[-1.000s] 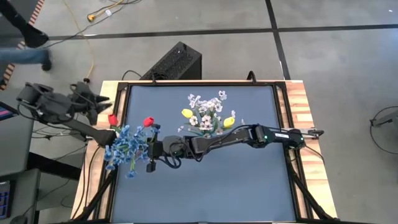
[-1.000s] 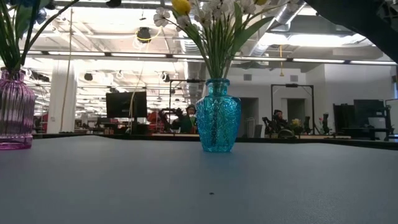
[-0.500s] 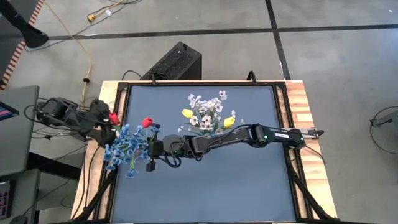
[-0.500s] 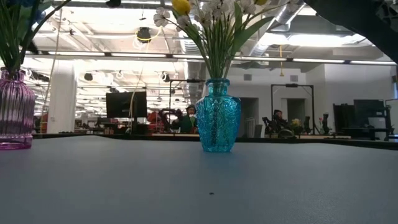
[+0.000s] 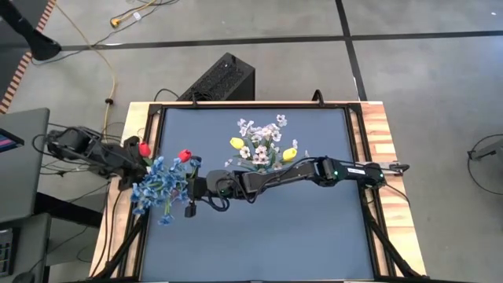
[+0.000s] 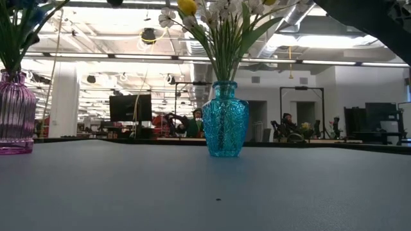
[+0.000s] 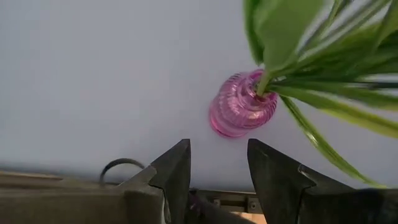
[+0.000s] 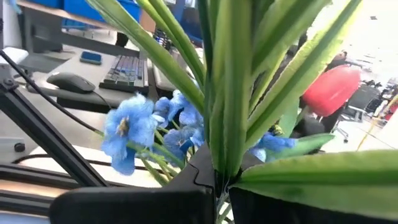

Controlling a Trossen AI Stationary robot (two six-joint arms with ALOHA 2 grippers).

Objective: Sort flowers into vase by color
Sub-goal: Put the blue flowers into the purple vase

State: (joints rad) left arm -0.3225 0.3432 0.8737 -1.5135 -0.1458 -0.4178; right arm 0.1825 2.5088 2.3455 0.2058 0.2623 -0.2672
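Taking the pink vase [image 7: 241, 112] as our mark, we see the right gripper [image 5: 194, 186] reaching across the table [image 5: 314, 236], level and just beside it, pinched shut on a red tulip [image 5: 185, 156] stem. The left gripper [image 5: 132, 154] hovers at the vase's outer side, its jaws parted and empty, beside a second red tulip [image 5: 144, 148]. Blue sprays [image 5: 157, 185] fill this vase. Well beyond, one teal vase [image 6: 225, 119] holds white sprays [image 5: 259, 135] and two yellow tulips [image 5: 236, 143].

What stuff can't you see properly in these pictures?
- Pink vase, low view: the picture edge cuts off its side and blooms.
- Stem held by the right gripper, right wrist view: leaves hide it.
- Teal vase, high view: its own flowers cover it.
- Left gripper: nothing visible between its fingers.
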